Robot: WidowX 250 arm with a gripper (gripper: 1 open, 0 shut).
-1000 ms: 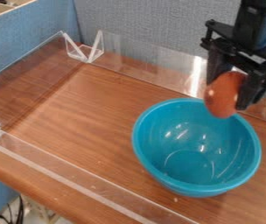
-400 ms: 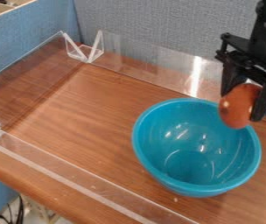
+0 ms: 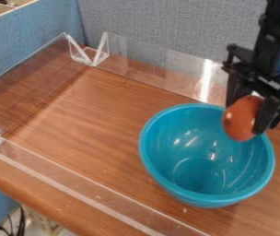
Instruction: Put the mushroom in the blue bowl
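A large teal-blue bowl (image 3: 204, 157) sits on the wooden table at the right, its inside bare. Above the bowl's far right rim hangs the mushroom (image 3: 242, 118), an orange-brown rounded shape. My black gripper (image 3: 250, 109) comes down from the top right and is shut on the mushroom, one finger on each side. The mushroom's stem is hidden by the fingers.
A clear plastic barrier (image 3: 56, 175) runs along the front and left edges of the wooden table (image 3: 81, 120). A clear plastic bracket (image 3: 91, 52) stands at the back left against the grey wall. A blue panel rises at the far left.
The gripper with the mushroom swung right past the bowl's rim, then came back slightly left and lower, over the bowl's far right edge. The bowl stayed put.
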